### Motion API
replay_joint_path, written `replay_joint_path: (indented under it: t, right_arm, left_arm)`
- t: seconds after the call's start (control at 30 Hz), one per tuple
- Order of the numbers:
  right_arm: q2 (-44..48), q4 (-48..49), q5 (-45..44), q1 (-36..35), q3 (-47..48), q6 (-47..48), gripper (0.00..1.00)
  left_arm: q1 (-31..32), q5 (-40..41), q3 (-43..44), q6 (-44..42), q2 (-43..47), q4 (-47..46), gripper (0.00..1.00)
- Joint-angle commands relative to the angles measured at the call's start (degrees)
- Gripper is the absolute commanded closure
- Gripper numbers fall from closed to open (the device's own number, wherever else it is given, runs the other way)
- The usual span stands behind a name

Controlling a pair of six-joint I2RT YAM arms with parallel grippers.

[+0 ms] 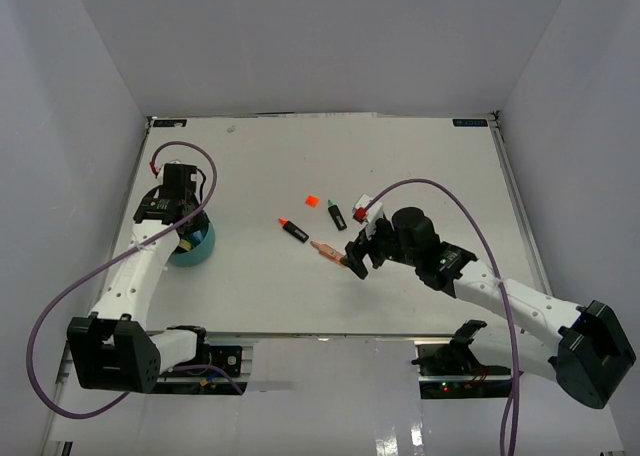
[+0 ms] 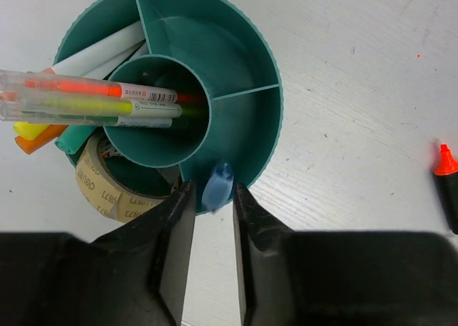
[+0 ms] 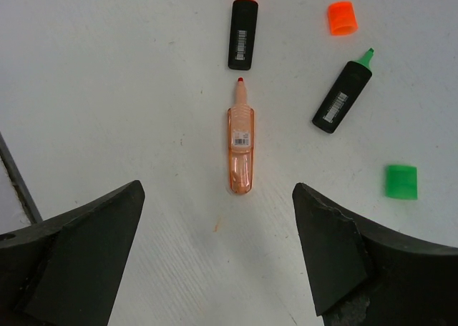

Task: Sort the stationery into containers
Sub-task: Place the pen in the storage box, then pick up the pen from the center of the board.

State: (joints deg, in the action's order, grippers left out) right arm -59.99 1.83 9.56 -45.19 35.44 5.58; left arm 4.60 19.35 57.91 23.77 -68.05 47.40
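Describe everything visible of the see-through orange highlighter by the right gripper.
The orange highlighter: translucent plastic barrel, white barcode label, bare reddish tip, uncapped. It lies flat on the white table, tip aimed at a black marker, with a gap between. The open right gripper frames it without touching.

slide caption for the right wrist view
Open right gripper over an orange highlighter; orange-tipped marker, green-tipped marker, orange cap, green cap nearby

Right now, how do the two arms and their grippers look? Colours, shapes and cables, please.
The left arm and right arm both have white links with black joints and a blocky black base. A purple cable loops along each arm. The left gripper and right gripper have matte black, wedge-shaped fingers.
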Motion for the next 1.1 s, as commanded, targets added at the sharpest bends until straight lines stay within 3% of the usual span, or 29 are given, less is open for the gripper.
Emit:
replay_joint_path:
  t: [0.0, 0.13, 0.37, 0.53, 0.73, 1.07]
  right_arm:
    - [-1.8, 2.0, -0.2, -0.3, 2.1, -0.8, 0.09]
    - [-3.8, 1.6, -0.2, -0.3, 2.7, -1.0, 0.09]
    - [-6.9, 2.0, -1.5, -0.3, 3.1, -1.2, 0.06]
    - [-10.7, 1.1, -1.7, -0.3, 5.0, -1.0, 0.00]
    - [-18.5, -4.0, -2.0, -0.3, 9.6, -0.3, 0.06]
    - [-29.0, -11.2, -6.1, -1.6, 15.4, -0.5, 0.18]
  left_arm:
    - [-0.3, 0.4, 0.1, 0.3, 2.2, -1.3, 0.60]
    - [-0.4, 0.4, -0.3, 0.3, 2.7, -1.5, 0.50]
    - [-0.4, -2.3, 1.9, 0.3, 3.5, -0.7, 0.41]
    - [-0.5, -10.8, 5.9, -0.1, 6.0, -0.7, 0.27]
    - [-0.4, -20.4, 6.8, -2.3, 11.3, -5.3, 0.06]
    - [-0.5, -23.8, 2.6, -3.8, 15.8, -8.5, 0.03]
